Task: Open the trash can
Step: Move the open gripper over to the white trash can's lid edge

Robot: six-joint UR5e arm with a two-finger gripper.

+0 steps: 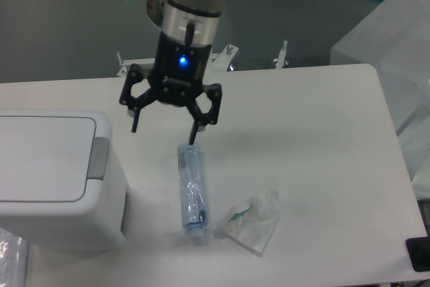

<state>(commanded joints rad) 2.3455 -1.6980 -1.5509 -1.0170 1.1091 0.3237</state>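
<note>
The trash can (57, 173) is a large white boxy bin at the left edge of the table. Its flat lid (40, 158) is down, with a grey push tab (98, 159) on its right side. My gripper (164, 136) hangs over the table to the right of the bin, open and empty. Its left fingertip is a little right of and above the tab. Its right fingertip is just above the top end of a clear plastic bottle (191, 193).
The clear bottle lies lengthwise on the white table (302, 112) below the gripper. A crumpled clear plastic bag (252, 223) lies to its right. Metal clamps (282, 55) stand at the table's far edge. Translucent covered shapes (393, 38) are at the right.
</note>
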